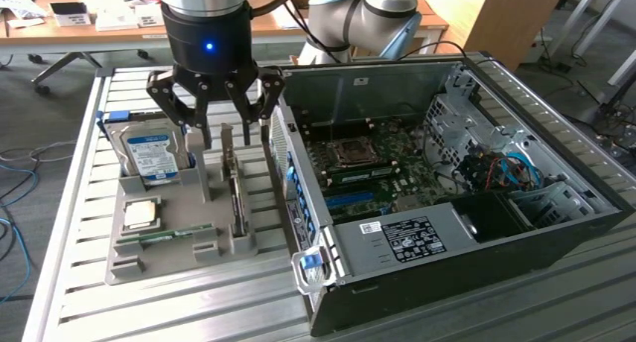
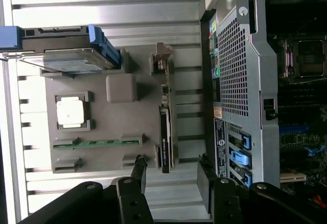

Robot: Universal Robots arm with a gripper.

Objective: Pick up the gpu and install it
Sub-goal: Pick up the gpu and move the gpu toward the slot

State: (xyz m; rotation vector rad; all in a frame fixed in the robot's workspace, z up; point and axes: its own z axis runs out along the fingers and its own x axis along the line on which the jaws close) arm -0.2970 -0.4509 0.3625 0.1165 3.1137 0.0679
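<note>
Hanging over the right side of the grey holder tray (image 1: 179,208), the gripper (image 1: 231,130) has its jaws spread wide and is carrying nothing. The gpu (image 1: 235,193) is not lifted yet. It stands on its thin edge in a slot along the tray's right-hand side in the exterior view, just beside the open computer case (image 1: 477,282) and apart from it.

What matters here is how the card lies under the jaws. Its long axis runs from far to near, roughly parallel to the case's side wall, with the grey bracket end at the far end. The two fingers (image 2: 204,183) stand apart across that axis — one to the exterior view's left of the card, one to its right — so the thin card sits in the gap rather than crossways to it. From where I stand, the gripper looks to be above about the card's middle rather than the far, bracket end. The fingertips appear to hover several centimetres above its top edge — neither one touches it.

Left of the card in the exterior view, the same tray holds a hard drive (image 1: 151,152) propped upright at the far end. A memory stick (image 1: 164,234) stands on its long edge nearer me, well apart from the jaws.
</note>
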